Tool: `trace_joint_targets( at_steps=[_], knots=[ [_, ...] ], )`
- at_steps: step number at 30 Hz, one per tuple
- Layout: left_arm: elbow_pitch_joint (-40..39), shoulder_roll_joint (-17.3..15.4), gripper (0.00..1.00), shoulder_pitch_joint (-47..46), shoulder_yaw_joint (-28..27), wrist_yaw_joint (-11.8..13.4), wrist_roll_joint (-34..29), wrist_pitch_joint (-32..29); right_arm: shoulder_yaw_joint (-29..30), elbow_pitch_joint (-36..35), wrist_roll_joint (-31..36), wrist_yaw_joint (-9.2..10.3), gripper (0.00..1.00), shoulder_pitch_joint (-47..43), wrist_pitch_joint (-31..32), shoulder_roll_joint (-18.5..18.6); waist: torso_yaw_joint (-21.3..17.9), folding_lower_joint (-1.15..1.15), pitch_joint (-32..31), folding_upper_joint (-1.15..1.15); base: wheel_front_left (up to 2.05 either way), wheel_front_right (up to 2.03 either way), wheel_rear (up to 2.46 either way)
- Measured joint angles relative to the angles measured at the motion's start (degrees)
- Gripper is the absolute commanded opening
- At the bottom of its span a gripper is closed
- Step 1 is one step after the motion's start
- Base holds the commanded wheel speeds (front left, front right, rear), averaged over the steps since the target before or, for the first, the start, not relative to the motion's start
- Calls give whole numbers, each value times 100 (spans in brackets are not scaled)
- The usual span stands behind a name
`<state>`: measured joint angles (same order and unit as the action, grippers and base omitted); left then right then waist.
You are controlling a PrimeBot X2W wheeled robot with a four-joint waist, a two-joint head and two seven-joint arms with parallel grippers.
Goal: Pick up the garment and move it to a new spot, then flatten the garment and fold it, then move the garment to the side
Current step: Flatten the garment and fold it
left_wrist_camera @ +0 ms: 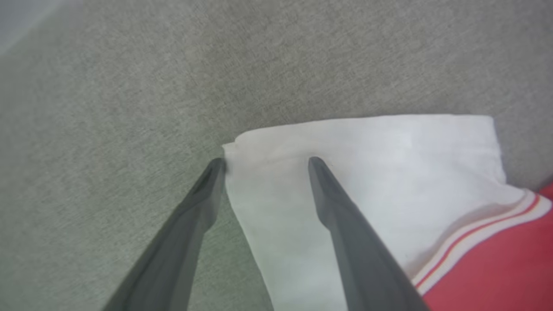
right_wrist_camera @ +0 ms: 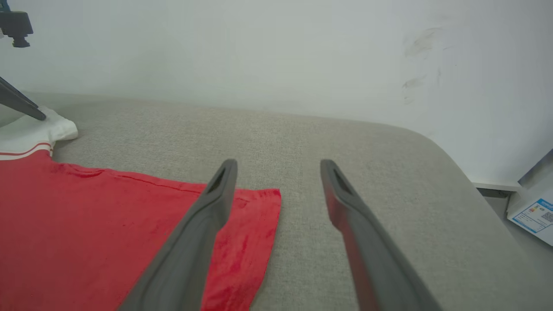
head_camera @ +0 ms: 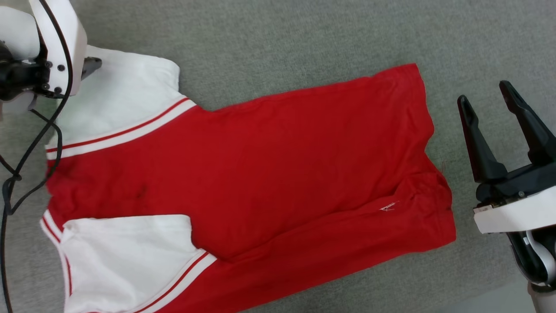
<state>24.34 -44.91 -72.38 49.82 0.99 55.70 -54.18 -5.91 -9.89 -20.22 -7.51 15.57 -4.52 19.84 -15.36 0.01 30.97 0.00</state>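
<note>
Grey fabric surface (head_camera: 278,34), white wall (right_wrist_camera: 259,52), labelled box (right_wrist_camera: 534,207)

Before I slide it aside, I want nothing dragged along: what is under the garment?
The garment lies spread on the grey fabric surface, which shows around its edges. Anything beneath the cloth is covered; no lump shows.

Left pincer (left_wrist_camera: 265,160) spread, seemingly angled downward; right pincer (head_camera: 483,93) spread wide, fingers raised

Grey fabric surface (head_camera: 278,39), rounded corner in right wrist view; red garment (head_camera: 269,165) lies flat on it, white sleeves (head_camera: 126,91) toward 9 o'clock, hem toward 3 o'clock in head view
</note>
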Motion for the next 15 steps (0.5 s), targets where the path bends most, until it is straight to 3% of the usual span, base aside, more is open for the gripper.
trace_joint_targets(
  at_steps=[7, 8, 9, 15],
  knots=[
    [203, -53, 100, -115, 108, -158, -24, -214, -113, 145, -157, 0, 100, 127, -49, 125, -135, 0, 295, 0, 0, 0, 0],
    [204, -60, 42, -130, 125, -202, -30, -212, -102, 154, -171, 0, 100, 152, -48, 154, -123, 0, 296, 0, 0, 0, 0],
    [207, -59, 0, -137, 149, -238, -56, -210, -83, 153, -190, 0, 100, 183, -46, 177, -107, 0, 289, 0, 0, 0, 0],
    [253, 45, 0, -111, 286, -404, -145, -58, 27, 78, -191, 0, 100, 450, 247, 523, 20, 0, 118, 0, 0, 0, 0]
  ],
)
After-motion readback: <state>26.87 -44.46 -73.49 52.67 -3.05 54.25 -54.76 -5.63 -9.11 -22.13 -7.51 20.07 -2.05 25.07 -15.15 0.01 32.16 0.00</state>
